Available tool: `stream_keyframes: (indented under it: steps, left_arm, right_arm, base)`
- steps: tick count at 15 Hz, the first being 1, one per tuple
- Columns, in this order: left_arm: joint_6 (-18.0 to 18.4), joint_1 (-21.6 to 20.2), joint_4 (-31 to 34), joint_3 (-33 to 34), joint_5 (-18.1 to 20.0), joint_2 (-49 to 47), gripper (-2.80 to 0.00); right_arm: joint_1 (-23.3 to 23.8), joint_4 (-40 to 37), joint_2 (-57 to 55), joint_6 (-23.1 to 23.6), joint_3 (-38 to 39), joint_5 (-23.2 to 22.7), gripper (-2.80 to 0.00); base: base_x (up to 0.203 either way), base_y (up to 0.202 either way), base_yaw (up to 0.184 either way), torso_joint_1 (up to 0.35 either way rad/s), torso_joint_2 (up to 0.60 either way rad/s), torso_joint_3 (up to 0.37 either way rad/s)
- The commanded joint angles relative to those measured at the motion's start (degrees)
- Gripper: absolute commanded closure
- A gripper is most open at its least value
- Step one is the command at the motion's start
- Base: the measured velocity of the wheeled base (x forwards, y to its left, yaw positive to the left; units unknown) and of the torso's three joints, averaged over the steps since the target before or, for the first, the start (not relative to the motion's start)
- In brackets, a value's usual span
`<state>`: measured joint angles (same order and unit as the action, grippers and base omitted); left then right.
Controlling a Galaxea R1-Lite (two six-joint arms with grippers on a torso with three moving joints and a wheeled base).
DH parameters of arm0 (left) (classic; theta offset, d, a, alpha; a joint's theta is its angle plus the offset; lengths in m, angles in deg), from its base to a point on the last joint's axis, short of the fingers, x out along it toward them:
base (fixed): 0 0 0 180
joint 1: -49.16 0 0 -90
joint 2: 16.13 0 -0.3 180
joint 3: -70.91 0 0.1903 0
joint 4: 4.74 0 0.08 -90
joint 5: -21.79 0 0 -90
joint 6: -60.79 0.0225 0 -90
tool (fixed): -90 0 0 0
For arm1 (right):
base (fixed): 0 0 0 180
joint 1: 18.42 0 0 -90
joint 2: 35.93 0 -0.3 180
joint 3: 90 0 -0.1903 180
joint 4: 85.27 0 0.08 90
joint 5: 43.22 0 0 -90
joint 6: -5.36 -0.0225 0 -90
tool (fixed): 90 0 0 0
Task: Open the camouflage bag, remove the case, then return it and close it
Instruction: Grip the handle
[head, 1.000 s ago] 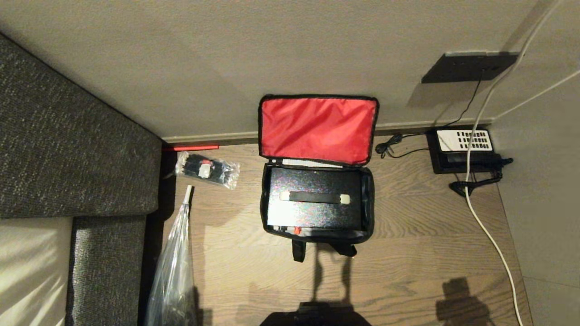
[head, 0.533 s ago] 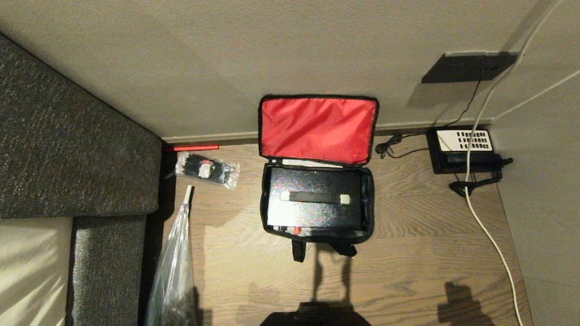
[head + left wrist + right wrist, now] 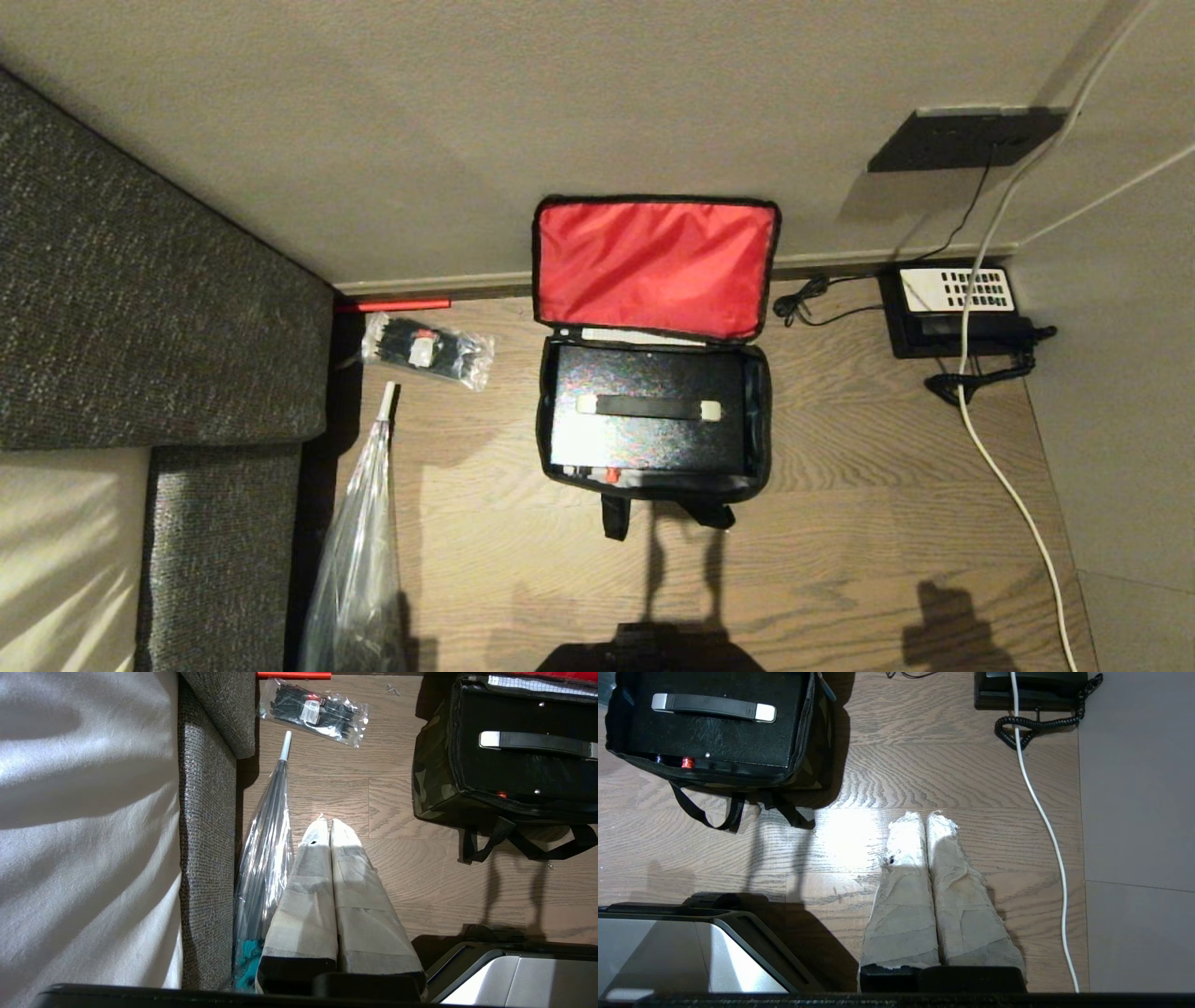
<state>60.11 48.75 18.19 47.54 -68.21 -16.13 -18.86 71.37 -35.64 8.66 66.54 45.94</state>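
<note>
case (image 3: 649, 422) inside open camouflage bag (image 3: 761, 420)

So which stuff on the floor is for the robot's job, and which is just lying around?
For the job:
camouflage bag, lid open
black case, inside the bag

Just lying about:
packet of black items
telephone
white cable
clear plastic umbrella
</note>
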Motion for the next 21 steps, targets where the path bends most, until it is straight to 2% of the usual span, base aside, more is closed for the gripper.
stream_keyframes:
  steps: [1, 21]
  left_arm:
    - [-0.02, -0.02, 0.00, 0.09, 0.00, 0.00, 0.00]
    - [-0.02, -0.02, 0.18, 0.09, -0.09, 0.00, 0.00]
  right_arm:
    - [0.00, 0.00, -0.29, 0.04, 0.01, -0.04, 0.00]
    - [0.00, 0.00, -0.29, 0.04, 0.01, -0.04, 0.00]
  base:
    - [0.000, 0.000, 0.000, 0.000, 0.00, 0.000]
    - [-0.015, 0.000, 0.000, 0.000, 0.00, 0.000]
